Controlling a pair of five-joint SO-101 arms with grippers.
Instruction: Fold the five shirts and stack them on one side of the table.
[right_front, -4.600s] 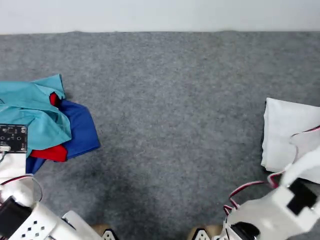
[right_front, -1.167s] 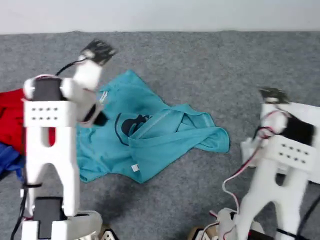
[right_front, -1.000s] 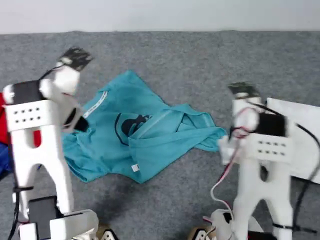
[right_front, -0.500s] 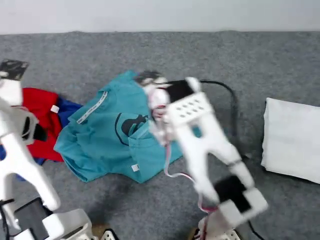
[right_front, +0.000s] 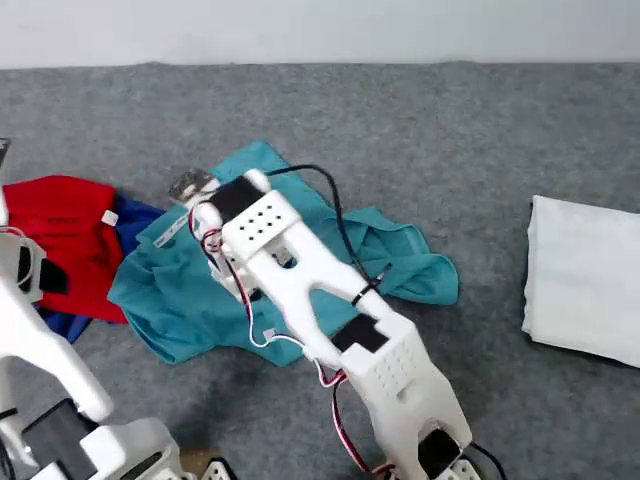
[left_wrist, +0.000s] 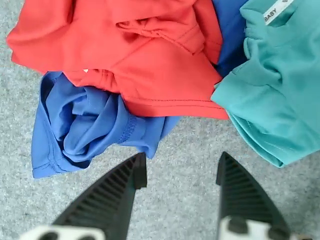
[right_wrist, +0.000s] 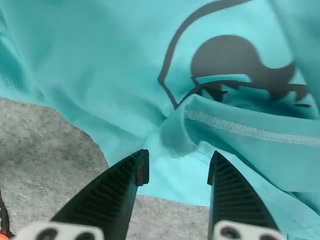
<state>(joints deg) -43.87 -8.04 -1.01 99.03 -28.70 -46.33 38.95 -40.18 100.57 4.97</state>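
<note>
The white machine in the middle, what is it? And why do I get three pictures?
These are two white robot arms at a grey table. One picture looks down from above; the other two come from little cameras on each arm's wrist. The right arm leans over a crumpled teal shirt; its black tool hangs open above it. The left tool is open too, near a red shirt and a blue shirt. A folded white shirt lies at the side. Nothing is held.
</note>
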